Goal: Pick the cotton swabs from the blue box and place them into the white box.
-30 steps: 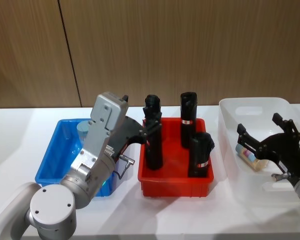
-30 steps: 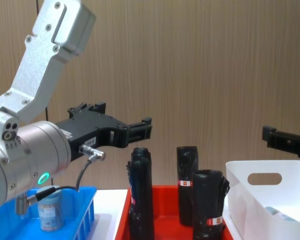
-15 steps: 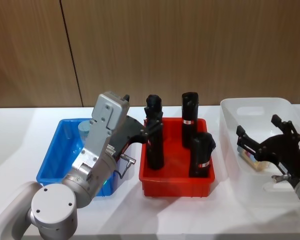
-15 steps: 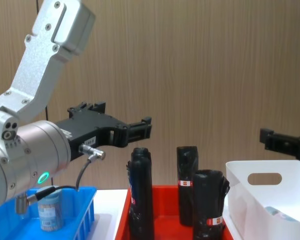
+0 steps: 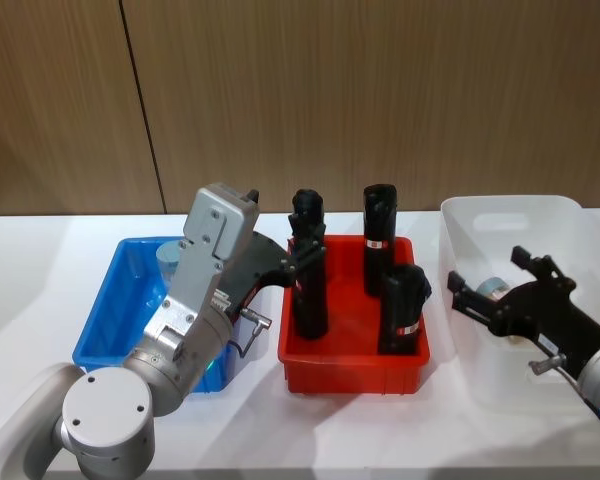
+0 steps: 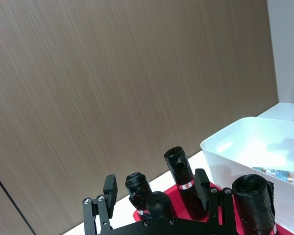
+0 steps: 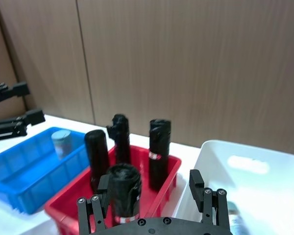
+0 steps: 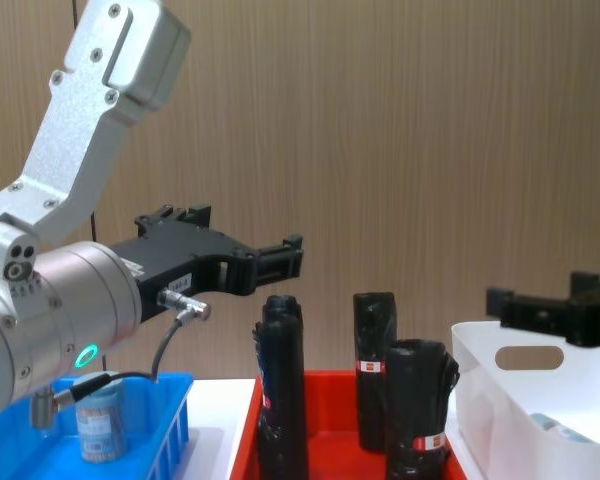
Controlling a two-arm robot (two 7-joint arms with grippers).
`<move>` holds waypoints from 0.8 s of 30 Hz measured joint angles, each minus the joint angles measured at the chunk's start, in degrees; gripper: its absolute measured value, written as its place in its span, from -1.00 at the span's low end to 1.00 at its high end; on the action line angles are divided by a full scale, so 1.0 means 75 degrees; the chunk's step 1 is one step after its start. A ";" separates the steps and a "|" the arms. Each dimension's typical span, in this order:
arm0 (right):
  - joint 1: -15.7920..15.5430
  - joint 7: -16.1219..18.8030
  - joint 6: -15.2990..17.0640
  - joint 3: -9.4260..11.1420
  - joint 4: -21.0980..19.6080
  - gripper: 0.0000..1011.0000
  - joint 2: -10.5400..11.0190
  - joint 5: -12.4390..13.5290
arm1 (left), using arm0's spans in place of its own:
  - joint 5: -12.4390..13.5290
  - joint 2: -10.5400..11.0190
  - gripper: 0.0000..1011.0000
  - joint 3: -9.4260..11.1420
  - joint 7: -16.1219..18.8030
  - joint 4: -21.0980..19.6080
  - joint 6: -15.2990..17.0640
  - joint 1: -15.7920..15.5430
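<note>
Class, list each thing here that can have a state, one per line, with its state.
left gripper: open, empty, raised.
right gripper: open, empty, above the white box.
standing jar: upright, lid on, in the blue box.
lying jar: on its side in the white box.
black rolls: upright in the red tray.

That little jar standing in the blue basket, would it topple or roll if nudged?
Probably light: the cotton swab jar looks like small, thin plastic. It stands upright in the blue box, so a sideways push may tip it. Being round, it would likely roll once down.
</note>
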 joint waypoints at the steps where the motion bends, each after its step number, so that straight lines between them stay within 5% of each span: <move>1: 0.0021 0.0067 0.0085 -0.0002 0.0014 0.98 -0.0002 0.0008 | 0.0000 0.0000 0.99 0.0000 0.0000 0.0000 0.0001 0.0000; 24: 0.1028 0.1014 0.1588 -0.0173 0.0933 0.98 -0.0334 -0.0237 | 0.0000 0.0000 0.99 0.0000 -0.0001 0.0000 0.0001 0.0000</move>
